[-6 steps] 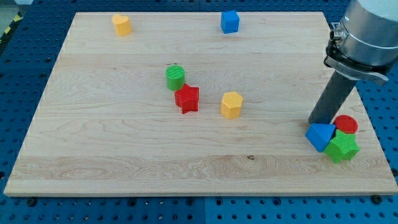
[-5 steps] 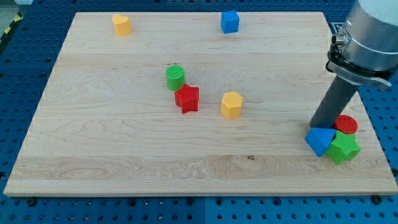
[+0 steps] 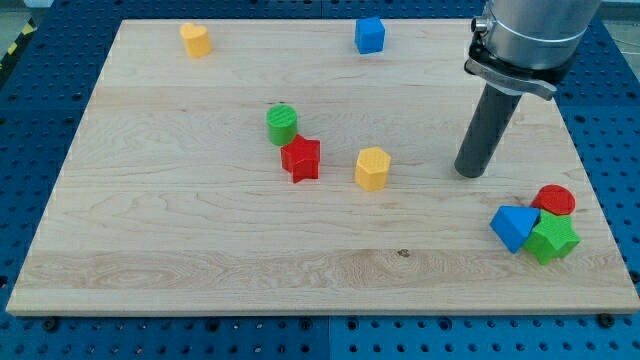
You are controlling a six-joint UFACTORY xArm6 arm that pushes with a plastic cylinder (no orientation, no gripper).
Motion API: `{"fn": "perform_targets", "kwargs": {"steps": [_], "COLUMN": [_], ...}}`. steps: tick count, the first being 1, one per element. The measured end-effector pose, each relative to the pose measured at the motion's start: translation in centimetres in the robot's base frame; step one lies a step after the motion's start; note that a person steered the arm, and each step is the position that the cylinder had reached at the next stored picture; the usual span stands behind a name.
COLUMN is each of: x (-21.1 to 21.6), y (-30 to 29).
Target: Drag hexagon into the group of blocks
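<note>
Hexagon (image 3: 372, 168) — yellow — lies left of my tip (image 3: 469, 174), apart.

No readable text, labels, numbers or signs on board, blocks or arm.

The robot arm is entering from the upper right of the frame, its pale grey cylindrical body cut off by the top edge. A dark clamp ring is circling the base of that body, and below it a straight dark rod is reaching downward, leaning slightly toward the view's left as it descends. The rod's lower end, the tip (image 3: 468, 174), is resting on the surface right of centre, roughly at mid-height of the frame. Nothing is touching the tip; it is standing alone, clear on every side.
</note>
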State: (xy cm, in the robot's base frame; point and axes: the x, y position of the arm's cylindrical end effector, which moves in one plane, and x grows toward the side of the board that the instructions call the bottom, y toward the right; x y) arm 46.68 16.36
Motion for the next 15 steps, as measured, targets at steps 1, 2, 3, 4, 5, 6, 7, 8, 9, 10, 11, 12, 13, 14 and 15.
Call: {"fn": "perform_targets", "kwargs": {"steps": [1,2,3,4,5,6,7,8,9,10,11,12,13,14,15], "x": [-1.4,-3.4,-4.0,-4.1,-4.0,-3.1,-1.4,-0.3,-0.2,-0.2,-0.2,-0.2,-0.2,-0.2,-0.2], "y": [-0.4,-1.1,-4.2,-7.6,-13.1,-15.1,-15.0,-14.7,-11.2,-10.0,-9.8,-8.2,-6.9,-6.1,-5.7]}}
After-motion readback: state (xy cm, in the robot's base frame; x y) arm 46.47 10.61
